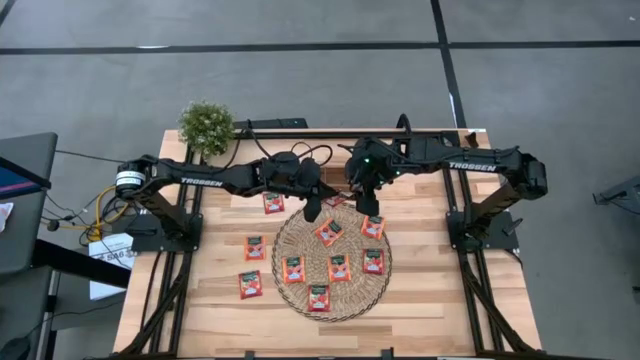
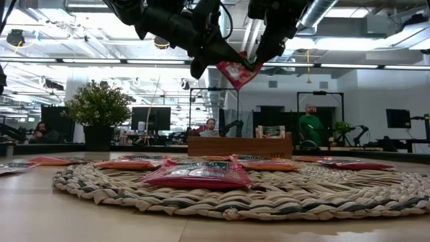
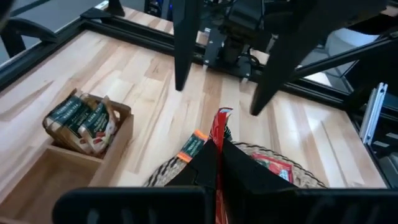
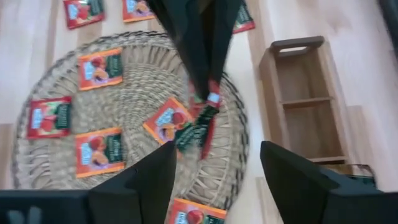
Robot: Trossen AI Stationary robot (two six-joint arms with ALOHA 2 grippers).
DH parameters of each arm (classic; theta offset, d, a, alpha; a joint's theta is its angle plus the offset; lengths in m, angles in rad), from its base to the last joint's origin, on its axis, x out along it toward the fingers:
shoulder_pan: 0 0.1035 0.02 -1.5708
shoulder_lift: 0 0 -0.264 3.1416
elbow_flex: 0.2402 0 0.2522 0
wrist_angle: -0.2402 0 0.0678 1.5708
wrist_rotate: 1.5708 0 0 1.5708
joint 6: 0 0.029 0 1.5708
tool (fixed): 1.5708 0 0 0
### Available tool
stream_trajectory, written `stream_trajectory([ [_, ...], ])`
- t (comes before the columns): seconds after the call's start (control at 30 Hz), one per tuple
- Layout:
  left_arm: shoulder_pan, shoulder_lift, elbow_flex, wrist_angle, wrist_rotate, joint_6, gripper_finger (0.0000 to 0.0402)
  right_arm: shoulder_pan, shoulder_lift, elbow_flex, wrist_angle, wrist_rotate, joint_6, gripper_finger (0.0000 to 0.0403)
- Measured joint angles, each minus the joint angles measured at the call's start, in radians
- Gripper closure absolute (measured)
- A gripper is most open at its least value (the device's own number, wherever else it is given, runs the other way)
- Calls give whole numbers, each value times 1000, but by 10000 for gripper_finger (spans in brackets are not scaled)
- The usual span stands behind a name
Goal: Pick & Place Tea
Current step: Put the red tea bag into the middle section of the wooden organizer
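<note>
Lowest in the high view, one red-orange tea sachet (image 1: 319, 296) lies flat at the bottom edge of the round woven mat (image 1: 293, 238), which rests on the pale wooden table (image 1: 200, 310). Just above it, three more sachets (image 1: 339, 268) sit in a row across the mat's middle, and two others (image 1: 328, 232) lie nearer its upper part. To the left of the mat, off its rim, two sachets (image 1: 250, 285) rest on the bare table, one above the other, and a third (image 1: 273, 203) lies higher up beneath the left arm. In the low view, the closest sachet (image 2: 198, 175) fills the centre foreground on the mat. Above the mat's upper edge, at the centre of the high view, the two arms meet. The left gripper (image 3: 217, 149) is clenched on a red sachet (image 2: 236, 72), which hangs tilted in the air well above the mat, seen in the upper centre of the low view. The right gripper (image 4: 214, 152) is just beside it with its jaws spread wide on either side of that sachet, released and not pinching it. Behind the grippers stands a small wooden tray (image 4: 305, 106) with compartments, one end holding dark green packets (image 3: 81, 118). Farthest back, at the upper left corner of the table, stands a small potted plant (image 1: 206, 125).
</note>
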Motion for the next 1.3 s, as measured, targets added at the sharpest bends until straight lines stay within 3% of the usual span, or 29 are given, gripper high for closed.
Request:
stream_trajectory([
  [0.8,-16,0,0,106,27,13,401,-40,10,-1,45,-147,108,191],
  [0.97,-22,0,0,110,28,13,401,-46,8,-1,48,-209,108,233],
  [1.3,-21,0,0,109,48,3,401,-47,8,-1,47,-232,97,368],
])
